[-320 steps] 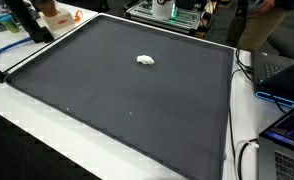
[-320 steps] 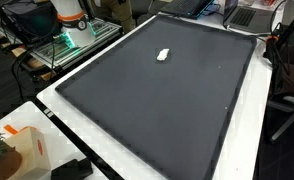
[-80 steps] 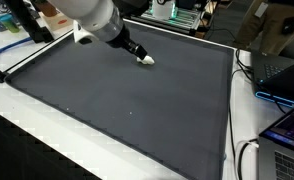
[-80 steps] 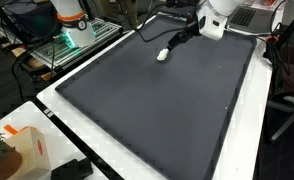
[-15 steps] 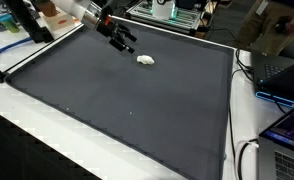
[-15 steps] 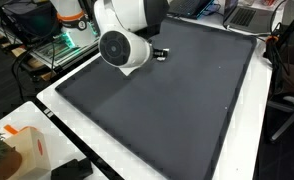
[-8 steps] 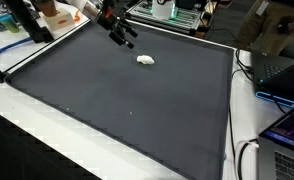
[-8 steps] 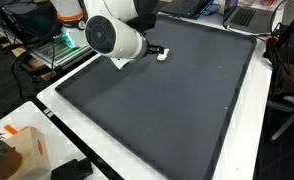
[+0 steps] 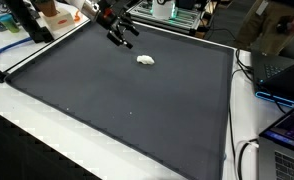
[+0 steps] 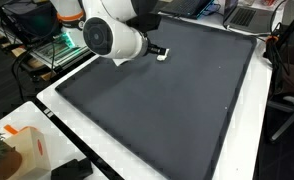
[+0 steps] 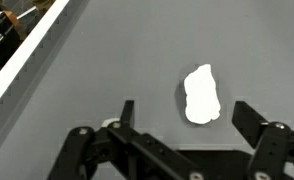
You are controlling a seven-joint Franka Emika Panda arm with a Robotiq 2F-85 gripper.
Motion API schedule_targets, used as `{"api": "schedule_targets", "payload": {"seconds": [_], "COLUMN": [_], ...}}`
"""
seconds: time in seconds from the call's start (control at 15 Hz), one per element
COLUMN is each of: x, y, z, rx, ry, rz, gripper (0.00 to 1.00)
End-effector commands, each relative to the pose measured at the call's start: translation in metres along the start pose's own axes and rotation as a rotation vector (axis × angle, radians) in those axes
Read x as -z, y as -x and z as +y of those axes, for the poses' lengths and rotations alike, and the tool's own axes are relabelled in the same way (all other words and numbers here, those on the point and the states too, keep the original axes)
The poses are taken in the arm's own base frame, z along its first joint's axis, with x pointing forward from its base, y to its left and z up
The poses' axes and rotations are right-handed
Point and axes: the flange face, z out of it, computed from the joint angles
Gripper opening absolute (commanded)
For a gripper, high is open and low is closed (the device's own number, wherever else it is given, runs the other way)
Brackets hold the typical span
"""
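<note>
Exterior view with the arm coming in from the upper left: black two-fingered claw [image 9: 124,33] hanging in the air near the top edge of the dark grey matte tabletop [image 9: 127,100], fingers spread, nothing between them. Small white crumpled lump [image 9: 145,60] sitting alone on the mat, just below and right of the claw, clearly apart from it. Could go wrong if the claw dropped straight down from here: would land beside the lump, not over it, and probably just nudge it along the smooth mat.

Exterior view with the big white arm housing [image 10: 115,38] filling the upper middle: claw mostly hidden behind it, only a dark bit poking out next to the white lump [image 10: 163,55] at upper centre. Hard to judge the gap from this angle, so easy to misread the lineup here.

Wrist view: both black fingers [image 11: 128,113] wide open along the bottom edge, white lump [image 11: 200,94] sitting right of centre, closer to the right-hand finger, not touching either. White tabletop border [image 11: 27,75] running diagonally in the upper left. Off-centre like that, closing could clip one side and flick it away.

Versus a second ago: claw in nearly the same place, still apart from the lump. Lump itself in the same spot as twenty-odd seconds back.
</note>
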Motion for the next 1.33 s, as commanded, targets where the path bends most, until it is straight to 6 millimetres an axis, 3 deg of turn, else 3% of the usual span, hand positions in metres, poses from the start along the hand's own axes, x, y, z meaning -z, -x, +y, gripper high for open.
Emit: {"api": "schedule_targets", "payload": {"seconds": [0.0,0.8,1.27], "x": [0.001,0.007,0.019], "y": [-0.004,0.012,0.015], "z": [0.000,-0.039,-0.044], "rx": [-0.064,0.048,0.150], "ry": [-0.004,0.001,0.041], "rz": [-0.024,0.102,0.174], "gripper": [1.00,1.00,1.00]}}
